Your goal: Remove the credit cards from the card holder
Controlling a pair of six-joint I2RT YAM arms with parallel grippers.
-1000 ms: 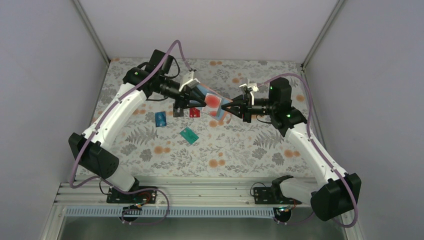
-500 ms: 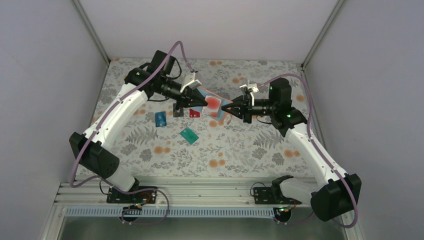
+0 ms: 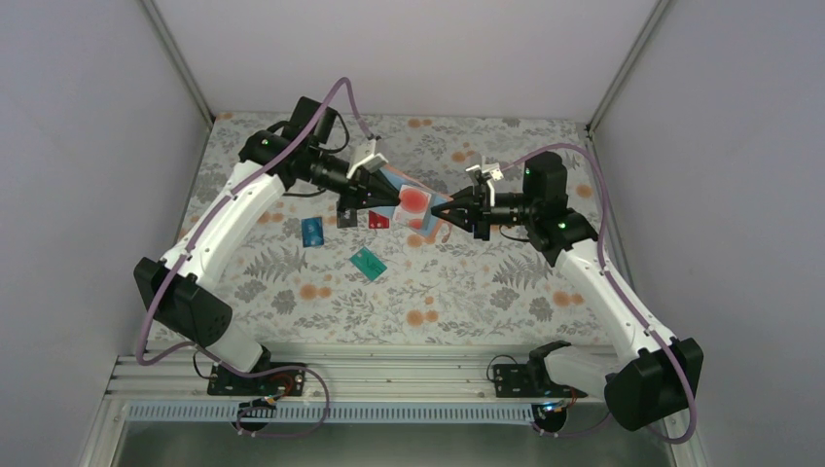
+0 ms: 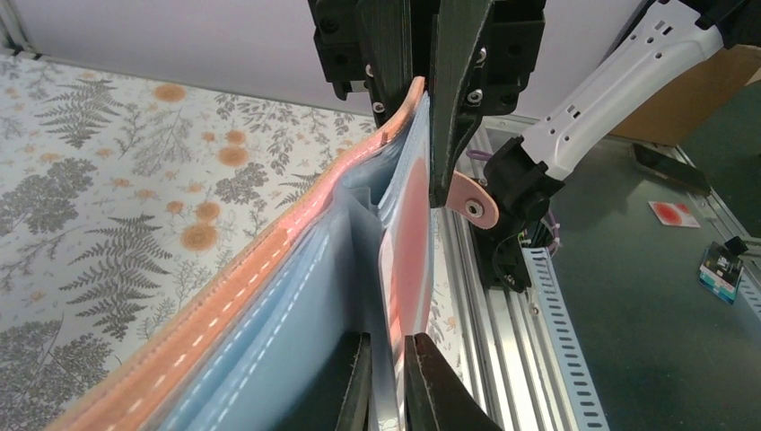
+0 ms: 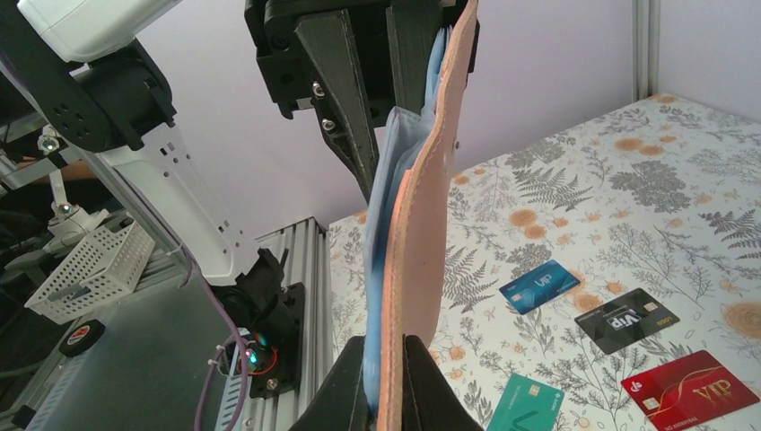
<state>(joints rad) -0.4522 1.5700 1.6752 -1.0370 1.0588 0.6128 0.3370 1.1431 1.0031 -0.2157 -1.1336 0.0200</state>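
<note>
Starting nearest the arm bases: the teal card (image 3: 368, 262) lies flat on the desk (image 3: 467, 292). A bit further back sit the blue card (image 3: 311, 232), the black card (image 3: 347, 216) and the red card (image 3: 378, 220). None of the four has budged over the last second, so those are out and done.

Above and behind them, the card holder (image 5: 417, 224) hangs in the air, stretched between the two arms. The right tool (image 5: 386, 355) is clamped tight on its peach stitched edge. The left tool (image 4: 388, 359) is still slightly open, closing on a thin pale layer at the other end. That layer looks like the edge of the pale card (image 3: 415, 201) with the red dot, though I can't tell if it has pocket film in there too.

So what's actually changed? Honestly, not much. The left wrist rolls a little and nudges in toward the holder, then comes back to nearly where it was a second ago. The right arm doesn't move at all. The pale card is still sitting in the holder, red dot facing up, no further out than before.

My read is that the wiggle was an attempt to work the last card loose and it hasn't paid off yet. That makes it four of five out, and the stubborn one probably needs a straighter pull along the pocket while the right side holds firm.
</note>
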